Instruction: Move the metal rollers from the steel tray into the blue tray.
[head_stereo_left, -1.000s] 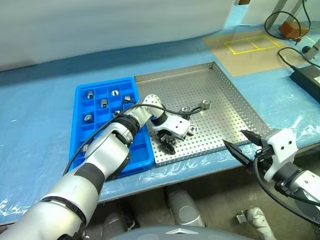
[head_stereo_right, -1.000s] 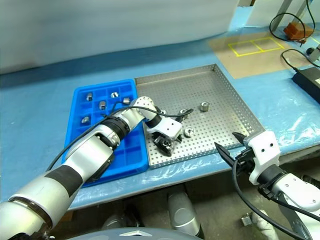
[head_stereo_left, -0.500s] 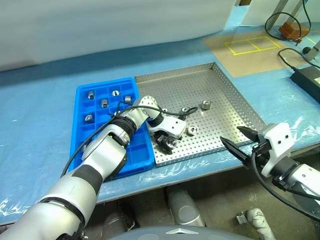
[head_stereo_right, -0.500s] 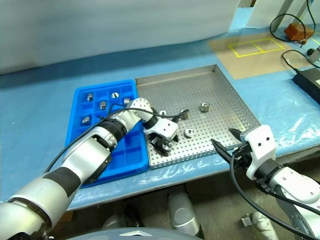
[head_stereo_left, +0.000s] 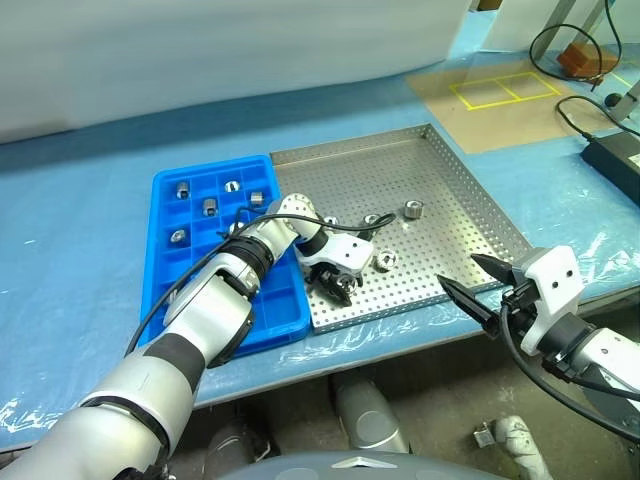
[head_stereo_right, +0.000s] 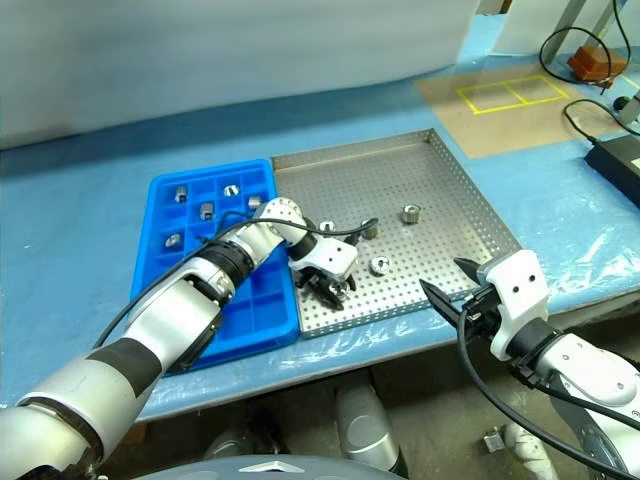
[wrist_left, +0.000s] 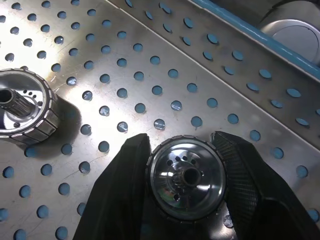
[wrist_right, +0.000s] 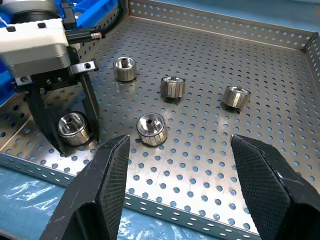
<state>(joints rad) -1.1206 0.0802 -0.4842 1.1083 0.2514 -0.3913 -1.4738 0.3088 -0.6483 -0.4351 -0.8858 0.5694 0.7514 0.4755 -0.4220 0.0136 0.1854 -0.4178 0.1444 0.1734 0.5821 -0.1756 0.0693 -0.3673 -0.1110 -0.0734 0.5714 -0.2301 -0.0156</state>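
The left gripper (wrist_right: 65, 127) is down on the floor of the steel tray (head_stereo_left: 455, 195), near its front left corner, with its two black fingers (wrist_left: 125, 200) closed in against the sides of one metal roller (wrist_left: 186, 179) that still sits on the perforated floor. In the left wrist view the roller's toothed rim meets both pads, so the jaws look pressed onto it, though the roller has not left the tray. A second roller (wrist_right: 151, 128) lies just to the right of the held one, and three more rollers (wrist_right: 172, 86) stand farther back toward the middle of the tray, all apart from each other. The right gripper (head_stereo_right: 448, 290) hangs off the near right corner of the steel tray, beyond its front rim and over the blue plastic sheet (head_stereo_left: 90, 190), its fingers spread wide and holding nothing. The blue tray (head_stereo_left: 160, 300) sits directly left of the steel tray, their edges touching or nearly so. Several rollers already rest in its far compartments (head_stereo_left: 182, 189), one to a cell, while its nearer cells are largely covered by the left arm.
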